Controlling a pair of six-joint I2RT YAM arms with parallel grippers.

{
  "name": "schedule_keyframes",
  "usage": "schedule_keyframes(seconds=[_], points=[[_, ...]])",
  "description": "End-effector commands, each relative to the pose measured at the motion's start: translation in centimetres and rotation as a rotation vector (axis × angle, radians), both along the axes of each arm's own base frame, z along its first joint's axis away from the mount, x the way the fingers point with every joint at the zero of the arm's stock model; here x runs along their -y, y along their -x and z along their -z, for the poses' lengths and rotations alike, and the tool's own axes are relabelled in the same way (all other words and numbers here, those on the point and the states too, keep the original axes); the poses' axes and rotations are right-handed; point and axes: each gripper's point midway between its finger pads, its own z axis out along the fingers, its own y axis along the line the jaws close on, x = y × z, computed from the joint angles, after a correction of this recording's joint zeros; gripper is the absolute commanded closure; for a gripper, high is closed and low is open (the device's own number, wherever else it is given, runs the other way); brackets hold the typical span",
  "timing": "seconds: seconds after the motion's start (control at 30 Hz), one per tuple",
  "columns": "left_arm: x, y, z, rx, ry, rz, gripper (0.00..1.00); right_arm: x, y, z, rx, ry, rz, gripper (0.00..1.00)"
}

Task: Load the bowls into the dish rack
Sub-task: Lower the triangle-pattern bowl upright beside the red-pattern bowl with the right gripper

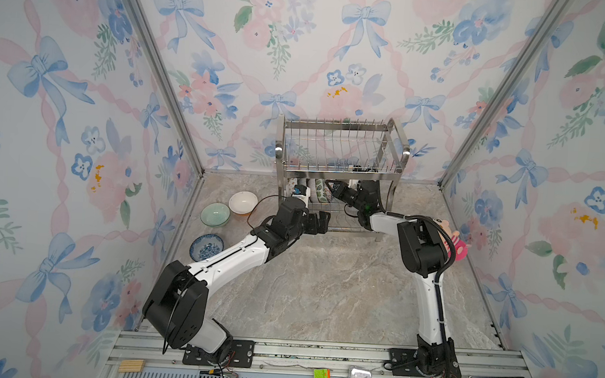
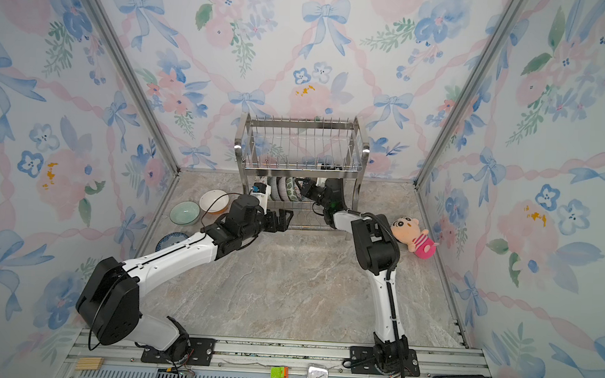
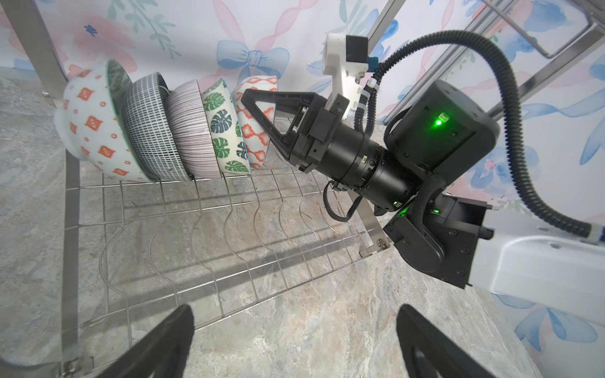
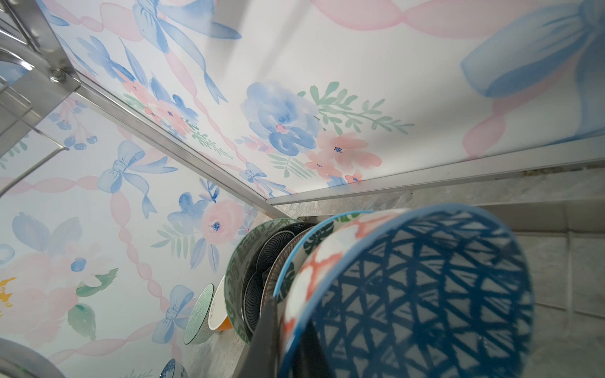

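The dish rack (image 1: 339, 128) stands at the back wall. On its lower tier (image 3: 229, 229) several bowls lean on edge in a row, among them an orange-diamond one (image 3: 91, 131), a pink-striped one (image 3: 190, 131) and a green-leaf one (image 3: 222, 131). My right gripper (image 1: 331, 186) reaches under the top tier and is shut on the rim of the last bowl (image 4: 425, 294), orange lattice outside, blue triangles inside. One of its fingers (image 4: 265, 333) lies on the outer wall. My left gripper (image 3: 296, 324) hangs open and empty before the rack's front edge.
Three bowls sit on the table left of the rack: pale green (image 1: 215, 214), white and orange (image 1: 242, 202), blue floral (image 1: 206, 247). A pink plush doll (image 2: 414, 236) lies at the right wall behind my right arm. The rack's top tier holds nothing.
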Motion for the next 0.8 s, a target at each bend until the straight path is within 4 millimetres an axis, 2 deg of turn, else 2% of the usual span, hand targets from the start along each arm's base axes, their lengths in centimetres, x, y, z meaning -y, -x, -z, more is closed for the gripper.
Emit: schedule_keyframes(seconds=[0.0,0.17,0.43,0.77], points=[[0.22,-0.39,-0.11,0.013,-0.031,0.002,0.02,0.24,-0.8,-2.11,0.084,-0.04,-0.01,0.99],[0.19,-0.48,0.24,0.006,-0.046,0.002,0.02,0.33,-1.02,-1.47,0.077,-0.035,-0.013,0.99],[0.18,-0.48,0.45,0.0,-0.061,0.004,0.02,1.02,-1.29,-1.48,0.073,-0.025,0.001,0.98],[-0.17,-0.1,0.57,-0.005,-0.064,0.001,0.02,0.54,-0.79,-1.5,0.064,0.002,-0.012,0.92]])
